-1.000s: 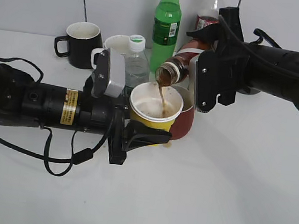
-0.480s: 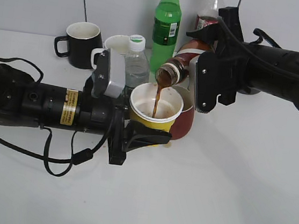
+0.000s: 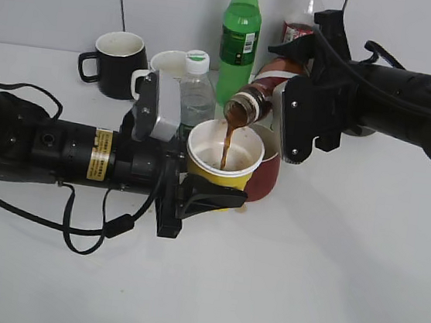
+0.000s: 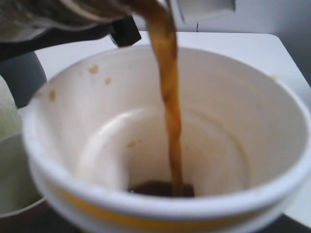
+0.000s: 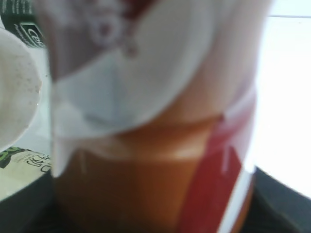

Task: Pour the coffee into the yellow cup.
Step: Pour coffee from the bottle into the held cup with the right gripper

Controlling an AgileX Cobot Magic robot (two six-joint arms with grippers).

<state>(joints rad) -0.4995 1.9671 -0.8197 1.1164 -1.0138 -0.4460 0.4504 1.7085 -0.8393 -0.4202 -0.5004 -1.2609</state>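
My left gripper (image 3: 208, 196) is shut on the yellow cup (image 3: 223, 158), holding it upright above the table. My right gripper (image 3: 295, 112) is shut on the coffee bottle (image 3: 258, 95), tipped mouth-down over the cup. A brown stream runs from the bottle mouth into the cup. In the left wrist view the cup (image 4: 160, 145) fills the frame, with the stream landing in a dark pool at the bottom. In the right wrist view the bottle (image 5: 155, 126) fills the frame, blurred, with brown liquid and a white swirl label; the fingers are hidden.
A red mug (image 3: 267, 171) stands right behind the cup. Behind it are a green bottle (image 3: 240, 36), a small clear water bottle (image 3: 196, 89), a white mug (image 3: 162, 66), a black mug (image 3: 118, 63) and a cola bottle (image 3: 300, 23).
The pouring continues with both arms nearly still. The stream has shifted slightly toward the cup's middle.
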